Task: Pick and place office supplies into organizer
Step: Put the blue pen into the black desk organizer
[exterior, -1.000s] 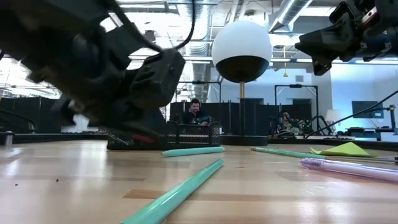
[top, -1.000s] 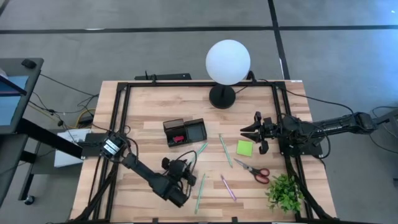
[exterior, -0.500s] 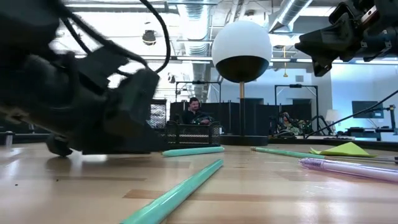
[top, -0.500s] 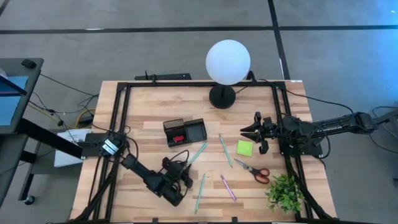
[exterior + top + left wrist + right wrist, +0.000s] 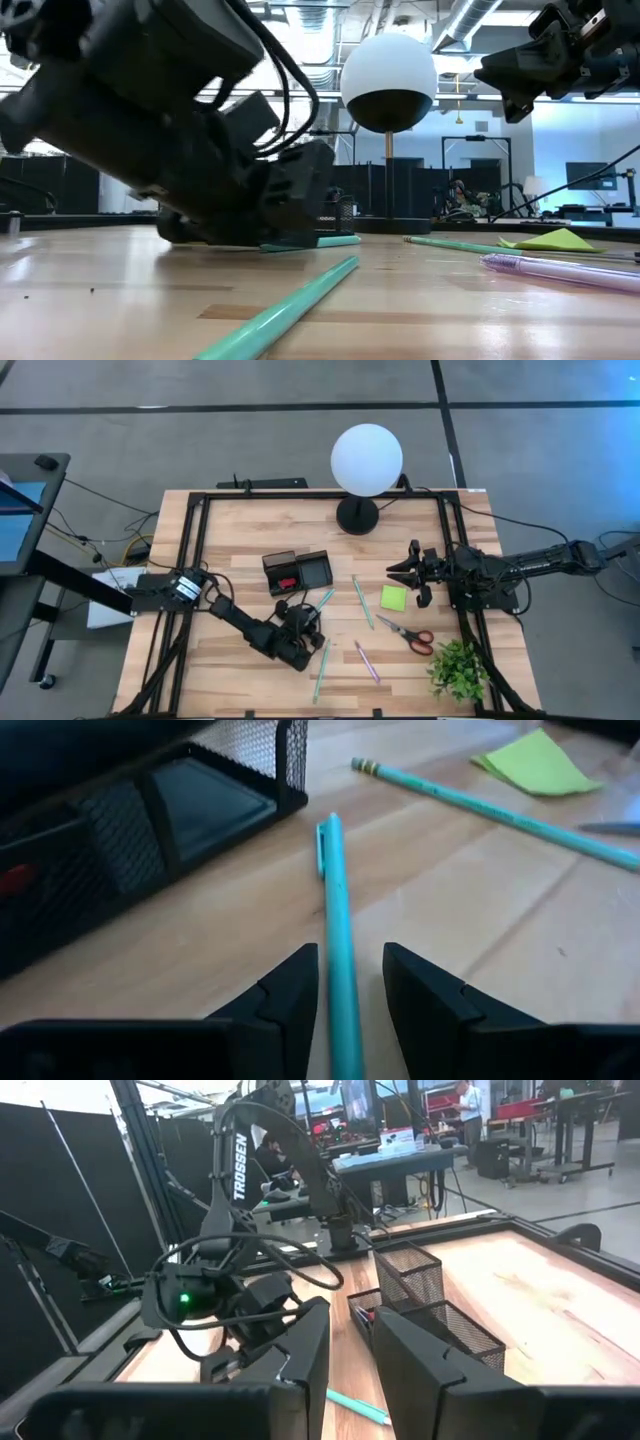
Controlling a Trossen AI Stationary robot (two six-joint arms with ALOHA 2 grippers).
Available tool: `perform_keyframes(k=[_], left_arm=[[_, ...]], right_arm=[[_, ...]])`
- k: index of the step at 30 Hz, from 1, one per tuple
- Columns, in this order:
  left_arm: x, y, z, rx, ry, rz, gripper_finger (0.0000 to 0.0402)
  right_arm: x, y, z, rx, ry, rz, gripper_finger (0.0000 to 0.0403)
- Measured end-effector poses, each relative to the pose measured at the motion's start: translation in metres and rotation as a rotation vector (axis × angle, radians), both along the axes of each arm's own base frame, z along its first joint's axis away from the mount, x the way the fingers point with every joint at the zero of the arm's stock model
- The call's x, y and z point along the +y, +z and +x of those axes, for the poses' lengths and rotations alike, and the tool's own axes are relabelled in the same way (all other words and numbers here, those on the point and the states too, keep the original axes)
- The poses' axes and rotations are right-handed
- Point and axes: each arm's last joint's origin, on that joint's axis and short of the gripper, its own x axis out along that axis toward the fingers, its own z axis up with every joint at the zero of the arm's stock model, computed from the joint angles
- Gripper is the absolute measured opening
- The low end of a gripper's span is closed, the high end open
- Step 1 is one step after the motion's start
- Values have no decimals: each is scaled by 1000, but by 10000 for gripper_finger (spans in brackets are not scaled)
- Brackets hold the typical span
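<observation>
Four pens; one organizer (image 5: 297, 572) at centre frame; my left gripper (image 5: 348, 982), narrowly parted, straddles one teal pen (image 5: 335, 925); right gripper (image 5: 404, 573) slightly parted, empty.

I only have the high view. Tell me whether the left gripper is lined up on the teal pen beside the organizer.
Observer: Yes. The left wrist view shows the left gripper open, with the teal pen running between its fingers.
Operator: Give me its height.
Observer: In the low view it sits down close to the table.
Operator: Now the right arm.
Observer: The low view shows the right gripper hanging well above the table, holding nothing.
</observation>
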Motion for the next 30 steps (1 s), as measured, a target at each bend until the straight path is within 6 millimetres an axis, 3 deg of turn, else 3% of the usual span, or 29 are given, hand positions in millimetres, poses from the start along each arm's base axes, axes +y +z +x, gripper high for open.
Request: perform_keyframes(k=[7,13,21,30], left_arm=[[-1,-16,1,5,-3,73,114],[-4,-13,5,13,-13,93,114],[14,-12,17,70,-33,26,114],[16,-12,17,72,-32,21,114]], right_arm=[[0,0,0,0,0,0,77],[0,0,0,1,0,0,77],[0,0,0,1,0,0,77],[0,0,0,1,0,0,77]])
